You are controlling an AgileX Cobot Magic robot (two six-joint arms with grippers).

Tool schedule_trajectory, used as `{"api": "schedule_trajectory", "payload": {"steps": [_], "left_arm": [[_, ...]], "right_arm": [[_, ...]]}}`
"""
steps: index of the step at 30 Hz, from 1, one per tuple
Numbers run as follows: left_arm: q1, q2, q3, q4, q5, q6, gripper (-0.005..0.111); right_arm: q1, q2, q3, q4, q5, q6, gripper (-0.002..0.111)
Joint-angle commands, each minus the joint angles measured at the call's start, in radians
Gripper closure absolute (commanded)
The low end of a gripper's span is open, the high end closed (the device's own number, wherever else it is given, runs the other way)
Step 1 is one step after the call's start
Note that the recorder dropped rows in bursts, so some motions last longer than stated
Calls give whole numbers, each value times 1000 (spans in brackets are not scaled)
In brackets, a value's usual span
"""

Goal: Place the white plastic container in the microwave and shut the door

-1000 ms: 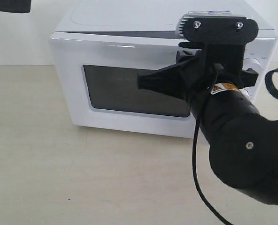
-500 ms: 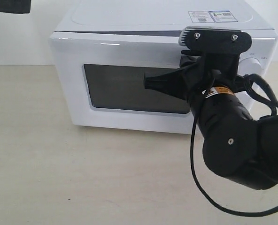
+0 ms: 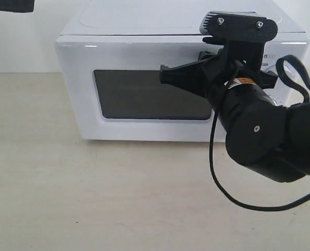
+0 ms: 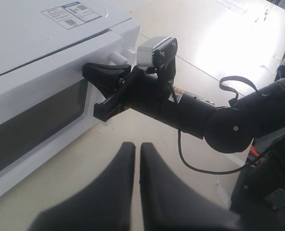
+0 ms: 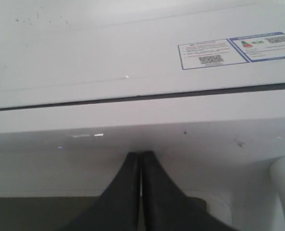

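Note:
The white microwave [image 3: 144, 21] stands at the back of the table, and its door [image 3: 81, 57] with the dark window [image 3: 139, 94] lies flush with the front. My right gripper [image 3: 163, 74] is shut, its tips pressed against the upper part of the door [image 5: 133, 130], as the right wrist view [image 5: 141, 155] and the left wrist view [image 4: 95, 91] both show. My left gripper [image 4: 137, 145] is shut on nothing and hangs above the table in front of the microwave [image 4: 27, 38]. The white plastic container is out of view.
The beige table [image 3: 92, 198] stretches in front of the microwave. My right arm's black body [image 3: 265, 136] and its looping cable [image 3: 212, 167] fill the right side. A dark piece of my left arm [image 3: 8, 5] shows at the top left corner.
The door was slightly ajar, with a dark gap along its top, and has swung flush with the microwave. My right gripper followed it inward and sank a little.

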Motion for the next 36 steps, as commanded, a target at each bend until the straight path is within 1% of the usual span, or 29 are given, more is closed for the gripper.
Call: {"api": "schedule_trajectory", "payload": {"steps": [1, 5, 10, 16, 19, 22, 23, 24, 25, 26, 28, 29, 30, 32, 33, 34, 36], "left_arm": [[-2, -7, -7, -16, -4, 3, 102], [-2, -7, -7, -16, -2, 3, 102], [-2, -7, -7, -16, -2, 3, 102], [-2, -7, -7, -16, -2, 3, 102], [-2, -7, -7, -16, -2, 3, 102], [-2, -7, -7, -16, -2, 3, 102], [-2, -7, -7, -16, -2, 3, 102], [-2, -7, -7, -16, 0, 3, 102], [-2, -7, -7, -16, 2, 3, 102], [-2, -7, -7, -16, 4, 3, 102], [-2, -7, -7, -29, 32, 3, 102], [-2, -9, -7, -53, 72, -1, 102], [-2, -14, -7, -66, 93, -1, 102], [-2, -54, -7, -75, 131, -6, 102], [-2, -77, -7, -75, 131, -22, 102], [-2, -111, -7, -77, 122, -37, 102], [-2, -171, -7, -77, 107, -57, 102]], "right_arm": [[-19, 10, -19, -26, -8, -3, 108], [-19, 10, -19, -33, -17, -3, 108], [-44, 14, -21, -42, -18, 7, 108], [-66, 16, -43, -43, 32, -2, 108], [-45, 0, -43, -39, 39, -16, 108], [-3, -32, -43, 18, 39, -105, 108], [35, -74, -28, 80, 34, -181, 108], [55, -96, -16, 105, 29, -211, 108], [91, -160, 20, 140, 13, -293, 108], [108, -197, 41, 152, 13, -325, 108], [151, -328, 104, 246, 13, -413, 108], [175, -418, 147, 339, 13, -477, 108], [188, -472, 175, 381, 15, -536, 108], [252, -683, 270, 488, 15, -725, 108], [275, -746, 293, 539, 15, -780, 108], [300, -861, 314, 617, 15, -840, 108], [323, -1024, 325, 757, 12, -931, 108]]}}
